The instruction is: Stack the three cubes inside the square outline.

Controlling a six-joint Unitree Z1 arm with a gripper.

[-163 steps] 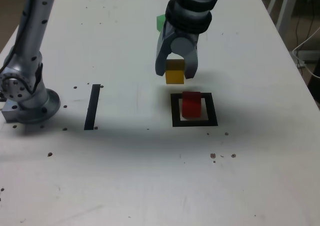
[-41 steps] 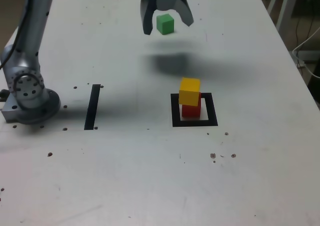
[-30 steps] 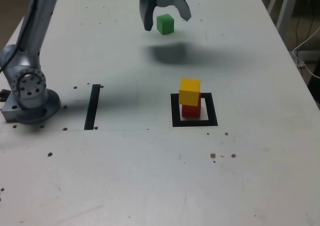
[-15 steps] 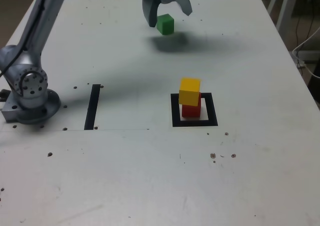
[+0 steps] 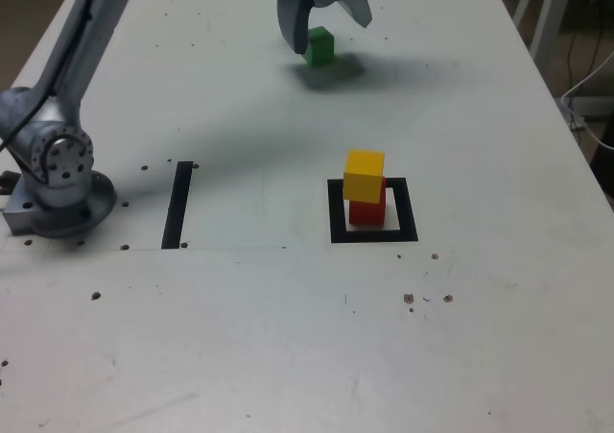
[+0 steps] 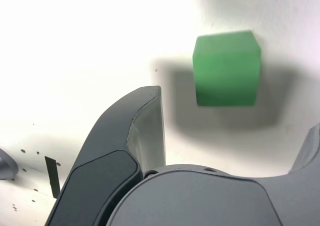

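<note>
The green cube (image 5: pixel 319 46) sits alone on the white table at the far side; in the wrist view the green cube (image 6: pixel 227 68) lies just ahead of the fingers. My gripper (image 5: pixel 324 25) hangs open right over it, one finger (image 6: pixel 142 121) beside the cube and not touching it. My gripper (image 6: pixel 236 113) holds nothing. Nearer the front, the yellow cube (image 5: pixel 364 175) rests slightly askew on the red cube (image 5: pixel 366 212), which stands inside the square outline (image 5: pixel 336 224) of black tape.
A straight black tape strip (image 5: pixel 177 204) lies at the exterior view's left of the outline. The arm's round base (image 5: pixel 53 179) stands at the table's left edge. Dark specks dot the table. Beyond the right edge are white legs and cables (image 5: pixel 585 87).
The open gripper has moved across toward the green cube and its shadow has closed in under it. The yellow cube, held above the red one in the oldest frame, sits on it.
</note>
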